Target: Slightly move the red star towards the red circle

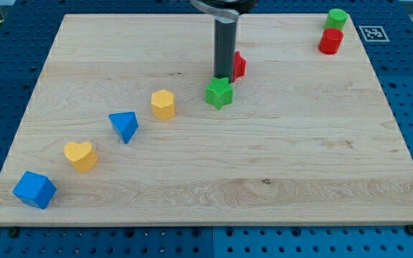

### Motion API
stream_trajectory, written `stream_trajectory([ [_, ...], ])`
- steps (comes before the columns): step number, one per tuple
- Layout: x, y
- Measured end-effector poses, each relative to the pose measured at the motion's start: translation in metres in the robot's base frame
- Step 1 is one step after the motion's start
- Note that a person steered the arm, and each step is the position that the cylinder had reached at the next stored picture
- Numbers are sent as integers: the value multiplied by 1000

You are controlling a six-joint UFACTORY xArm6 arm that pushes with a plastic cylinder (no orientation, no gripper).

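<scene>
The red star [240,64] sits near the view's top middle, mostly hidden behind my dark rod. My tip [223,77] rests on the board just left of the red star and right above the green star [219,93]. The red circle [330,41] stands far off at the view's top right, with a green circle [337,18] just above it.
A yellow hexagon [163,104], a blue triangle [125,126], a yellow heart [82,155] and a blue cube [34,189] run in a diagonal line down to the view's bottom left. The wooden board [264,179] lies on a blue perforated table.
</scene>
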State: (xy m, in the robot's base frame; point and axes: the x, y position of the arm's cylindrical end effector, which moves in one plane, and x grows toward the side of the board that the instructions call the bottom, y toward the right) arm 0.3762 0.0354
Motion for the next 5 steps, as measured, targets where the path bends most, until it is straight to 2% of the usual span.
stream_trajectory([
  [3,-29,-35],
  [5,-31,39],
])
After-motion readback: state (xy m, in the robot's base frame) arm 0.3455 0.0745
